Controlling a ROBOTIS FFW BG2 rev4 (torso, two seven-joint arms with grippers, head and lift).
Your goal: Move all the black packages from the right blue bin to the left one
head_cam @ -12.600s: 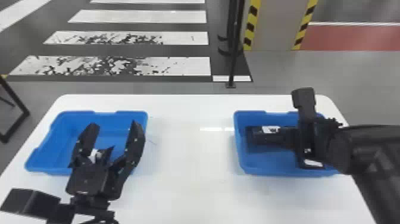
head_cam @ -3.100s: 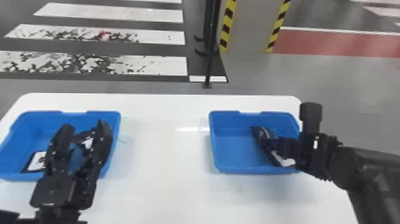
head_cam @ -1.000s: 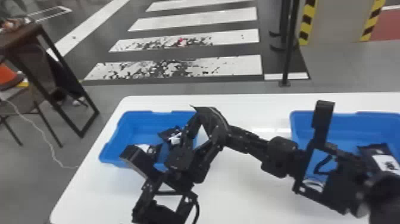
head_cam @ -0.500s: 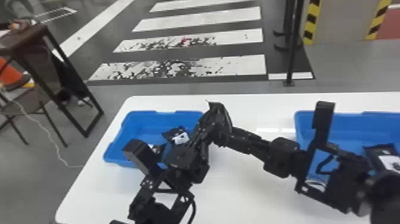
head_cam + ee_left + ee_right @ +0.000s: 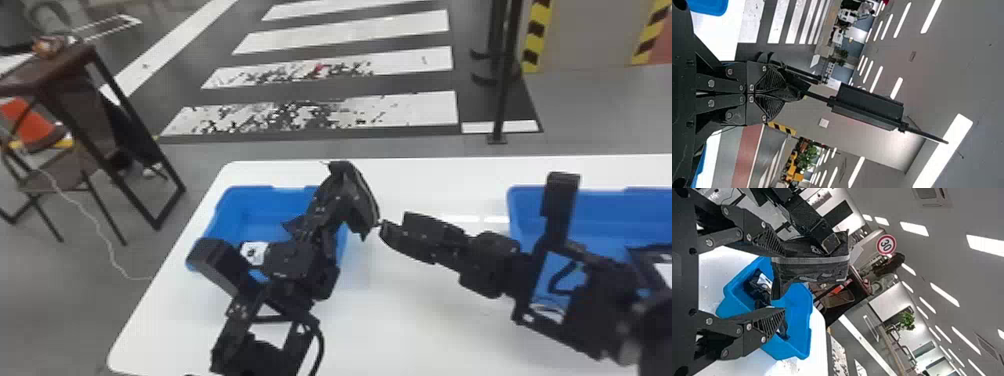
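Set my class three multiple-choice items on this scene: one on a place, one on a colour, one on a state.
1. Where does the package at the head view's right edge lie?
A. On the floor
B. In the right bin
C. On a chair

2. What colour is the left bin?
A. Orange
B. White
C. Blue

3. How is the right pincer?
A. Open
B. Shut on the left bin
C. Shut on a chair

Key:
1: B, as that bin's far wall rises behind it.
2: C, as its walls show blue in the head view.
3: A, as its two fingers stand well apart in the right wrist view.
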